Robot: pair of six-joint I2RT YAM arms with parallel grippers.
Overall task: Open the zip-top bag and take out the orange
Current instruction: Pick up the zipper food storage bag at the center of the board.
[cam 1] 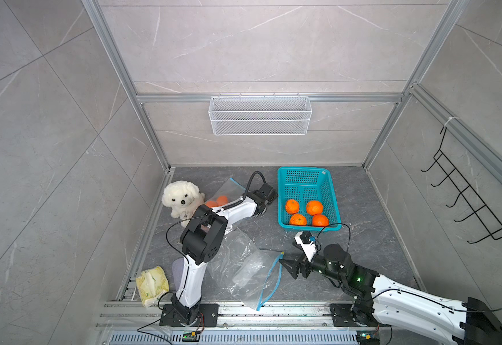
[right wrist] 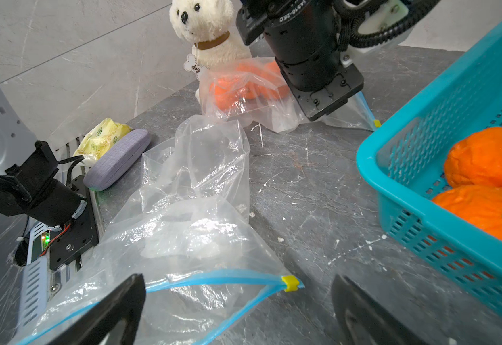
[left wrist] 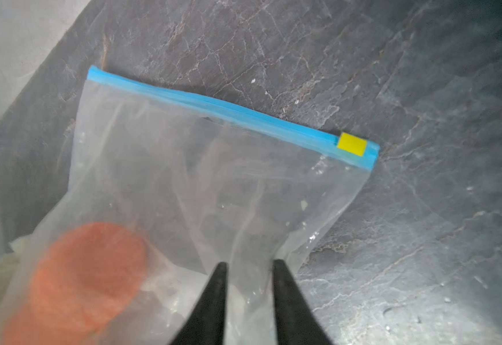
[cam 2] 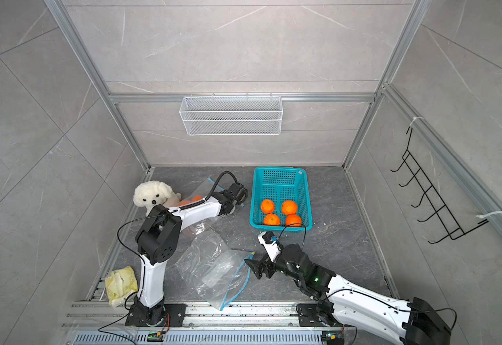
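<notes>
Plastic from the bag (left wrist: 214, 185) is sitting bunched between the fingers of the left tool (left wrist: 249, 263), which I am seeing still a little apart and closing on the film near the bag's side edge, well away from the zip. The bag is lying on the dark desk (cam 1: 363, 239) toward the back left, just beside the white toy dog (cam 1: 181, 197). Its blue zip strip (left wrist: 214, 109) is running straight along the far edge, with the yellow slider (left wrist: 352, 144) sitting at one end. An orange (left wrist: 88, 268) is showing through the film at the end away from the zip, with more orange below it, though the left wrist view is blurring that part. In both top views the left arm's wrist is covering most of the bag, so only a corner and a patch of orange are peeking out there. The right tool (right wrist: 238, 279) is hanging spread wide and gripping nothing, low over the gaping mouth of an empty bag (right wrist: 190, 224) that is lying crumpled near the front of the desk. Behind the right arm a teal basket (cam 1: 305, 173) is standing with four loose oranges (cam 1: 292, 206) in it. At the front left, a tissue pack (cam 1: 151, 283) and a grey glasses case (right wrist: 117, 158) are lying by the left arm's base.
</notes>
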